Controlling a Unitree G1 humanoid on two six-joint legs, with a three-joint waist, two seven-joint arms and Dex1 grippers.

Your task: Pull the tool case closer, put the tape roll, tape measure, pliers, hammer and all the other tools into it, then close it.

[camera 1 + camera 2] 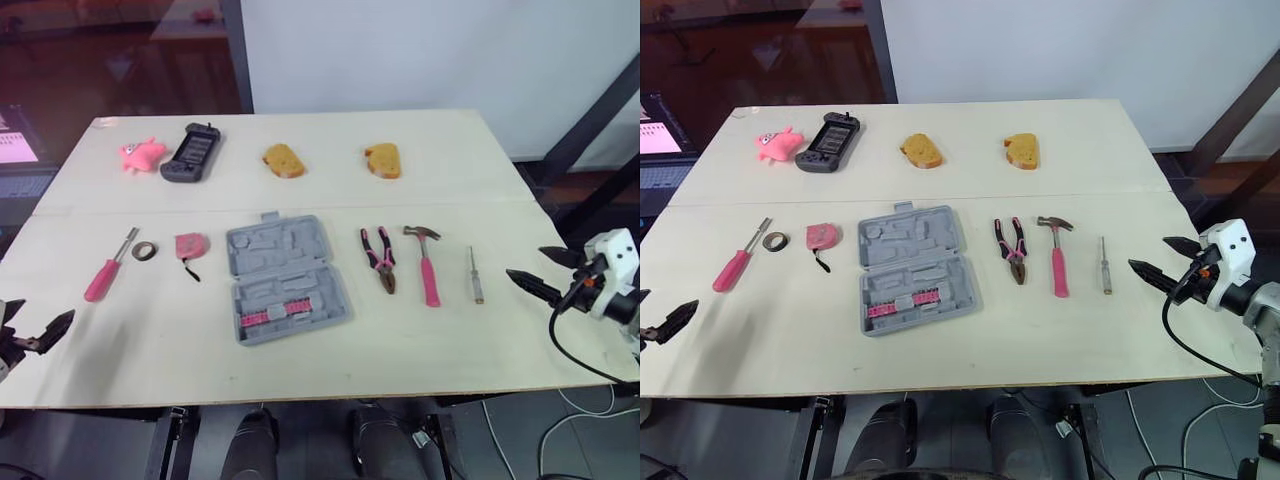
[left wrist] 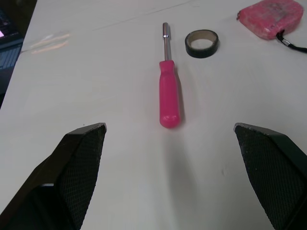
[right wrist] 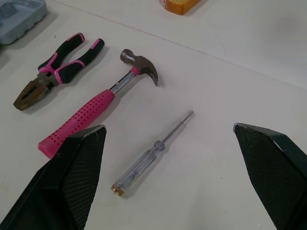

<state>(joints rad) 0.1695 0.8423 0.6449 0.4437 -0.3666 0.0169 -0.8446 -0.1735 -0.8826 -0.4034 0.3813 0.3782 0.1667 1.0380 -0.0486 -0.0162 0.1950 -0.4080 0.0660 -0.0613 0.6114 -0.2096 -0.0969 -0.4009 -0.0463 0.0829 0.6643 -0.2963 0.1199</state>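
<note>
Spread left fingers (image 2: 84, 158) facing pink screwdriver (image 2: 169, 98), open tool case (image 1: 287, 277) well apart

The tool case (image 1: 287, 278) lay open on the table (image 1: 450, 340), at the centre of the frame. Left of it ran a row: the tape measure (image 1: 191, 246) nearest, then the tape roll (image 1: 145, 250), then a screwdriver (image 1: 108, 266) towards the left edge. Right of the case lay the pliers (image 1: 379, 258), the hammer (image 1: 427, 265) and a slim tester (image 1: 476, 275), side by side. Behind them, across the upper frame, sat a soft toy (image 1: 141, 154) just beside a handheld device (image 1: 192, 152), then a sponge piece (image 1: 284, 160) and a second sponge piece (image 1: 384, 160) further right.
</note>
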